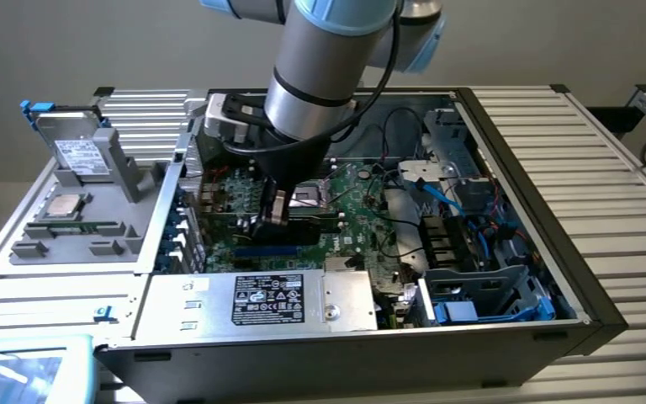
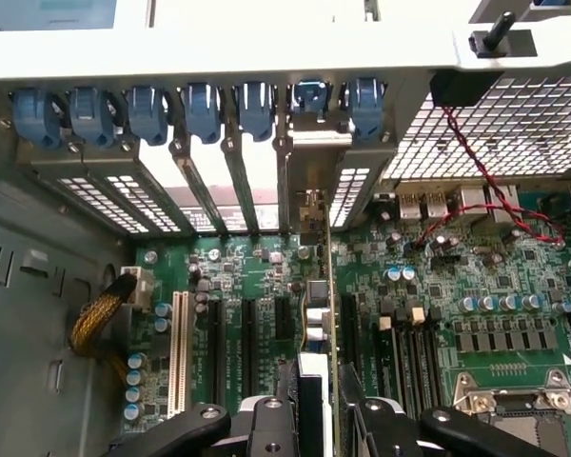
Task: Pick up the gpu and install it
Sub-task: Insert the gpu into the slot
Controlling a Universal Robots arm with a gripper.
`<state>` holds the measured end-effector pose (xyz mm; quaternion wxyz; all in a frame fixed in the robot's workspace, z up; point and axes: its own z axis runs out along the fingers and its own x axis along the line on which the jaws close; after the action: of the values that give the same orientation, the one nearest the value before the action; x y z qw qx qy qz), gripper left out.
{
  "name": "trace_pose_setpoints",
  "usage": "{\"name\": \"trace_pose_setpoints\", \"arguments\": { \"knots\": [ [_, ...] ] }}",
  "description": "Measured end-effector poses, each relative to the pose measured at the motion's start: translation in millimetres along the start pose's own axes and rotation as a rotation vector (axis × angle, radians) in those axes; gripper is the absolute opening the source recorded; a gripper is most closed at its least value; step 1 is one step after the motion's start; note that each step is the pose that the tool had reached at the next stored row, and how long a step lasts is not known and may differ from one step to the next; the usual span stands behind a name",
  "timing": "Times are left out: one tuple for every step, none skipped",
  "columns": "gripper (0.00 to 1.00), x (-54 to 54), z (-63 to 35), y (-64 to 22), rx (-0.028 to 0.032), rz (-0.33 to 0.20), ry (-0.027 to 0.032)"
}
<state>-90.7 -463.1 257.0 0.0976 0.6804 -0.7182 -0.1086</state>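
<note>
Ok so, exterior view, starting from its left. At 9 o'clock off the open PC case (image 1: 521,172) there's a grey parts tray (image 1: 43,278) with a hard drive (image 1: 76,156) standing up and a CPU (image 1: 65,204) lying flat. The power supply (image 1: 262,299) sits at 6 o'clock inside the case. Dead centre, the gripper (image 1: 269,217) is down over the motherboard (image 1: 352,198), jaws narrow and pinching the gpu (image 2: 317,309). The card stands edge-on over the expansion slots, bracket end by the blue slot latches (image 2: 200,105). Can't tell if it's seated. Blue cables (image 1: 458,202) run at 3 o'clock.
</note>
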Motion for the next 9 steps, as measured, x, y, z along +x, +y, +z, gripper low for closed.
{"name": "trace_pose_setpoints", "arguments": {
  "knots": [
    [0.27, 0.0, 0.1, 0.1, 0.0, 0.0, 0.0002],
    [0.27, 0.0, 0.4, 0.2, 0.0001, 0.0, -0.0001],
    [0.27, 0.0, 0.7, 0.2, 0.0001, 0.0, 0.0],
    [0.27, 0.0, 1.2, 0.3, 0.0002, 0.0, -0.0003],
    [0.27, 0.0, 1.6, 0.3, 0.0002, 0.0, -0.0001],
    [0.27, 0.0, 2.3, 0.4, 0.0003, 0.0, -0.0002],
    [0.27, 0.1, 3.0, 0.6, 0.0004, 0.0, 0.0],
    [0.27, 0.1, 3.9, 0.6, 0.0006, 0.0, 0.0],
    [0.27, 0.1, 4.8, 0.8, 0.0009, 0.0, 0.0001]
  ]
}}
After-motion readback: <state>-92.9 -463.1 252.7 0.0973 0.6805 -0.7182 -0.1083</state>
